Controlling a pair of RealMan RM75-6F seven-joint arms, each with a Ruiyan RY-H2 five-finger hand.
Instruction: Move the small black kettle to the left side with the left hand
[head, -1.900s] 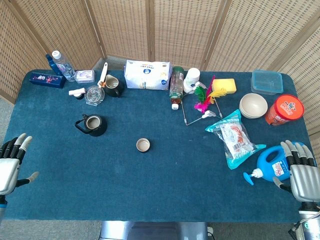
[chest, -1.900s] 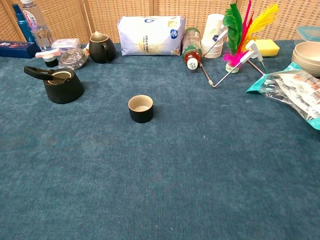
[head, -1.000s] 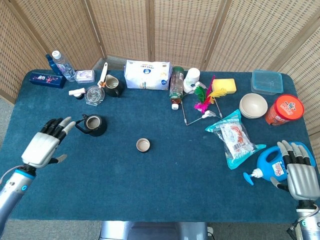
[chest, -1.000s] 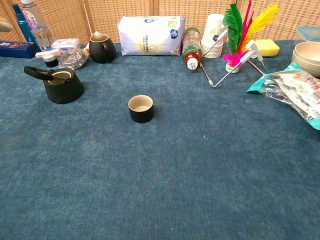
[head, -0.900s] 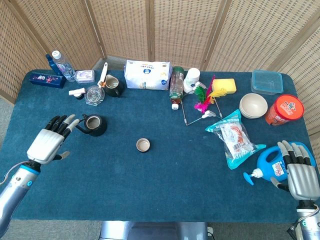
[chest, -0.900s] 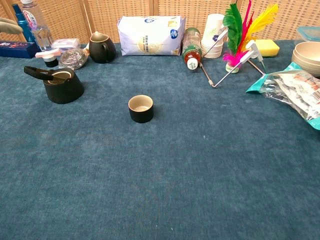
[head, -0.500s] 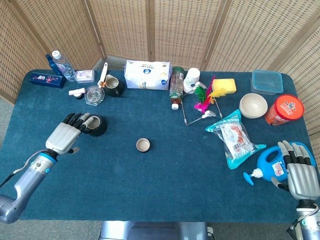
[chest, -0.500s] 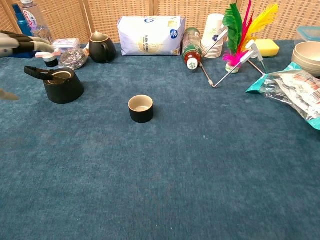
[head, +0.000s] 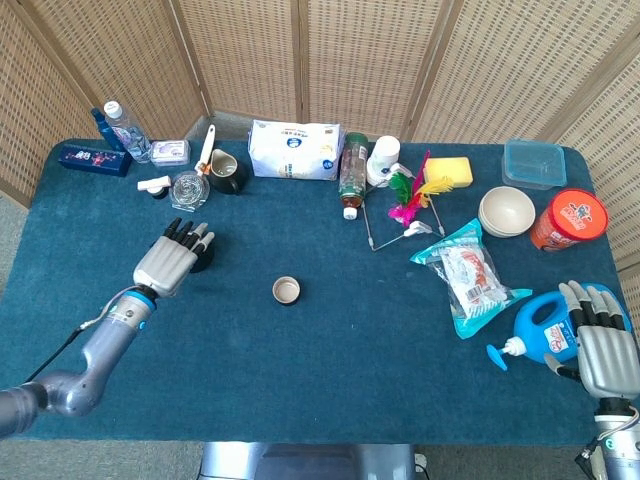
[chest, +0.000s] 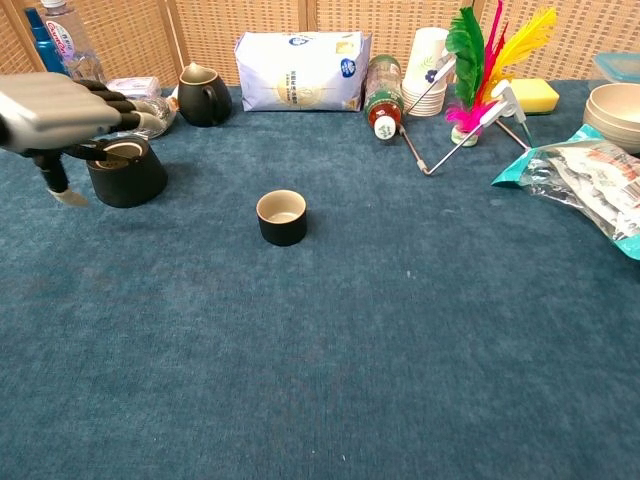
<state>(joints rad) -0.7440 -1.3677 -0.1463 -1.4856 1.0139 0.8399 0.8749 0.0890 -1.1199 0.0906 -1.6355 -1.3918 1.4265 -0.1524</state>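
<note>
The small black kettle (chest: 131, 176) stands on the blue cloth at the left of the table, lid off and handle pointing left. In the head view only its right edge (head: 204, 262) shows from under my left hand (head: 176, 260). That hand (chest: 58, 112) hovers just over the kettle's mouth and handle, fingers stretched out and apart, thumb hanging down on the kettle's left; it holds nothing. My right hand (head: 606, 352) is held up at the table's front right corner, fingers apart, beside a blue detergent bottle (head: 543, 335).
A small black cup (chest: 282, 217) stands right of the kettle. Behind it are a dark jug (chest: 203, 95), a glass jar (head: 189, 190), a water bottle (head: 127, 130) and a white bag (head: 295, 150). Bare cloth lies left of the kettle (head: 70, 240).
My left hand has swung from the table's left front edge forward and to the right until it is above the kettle. The kettle and my right hand have stayed put.
</note>
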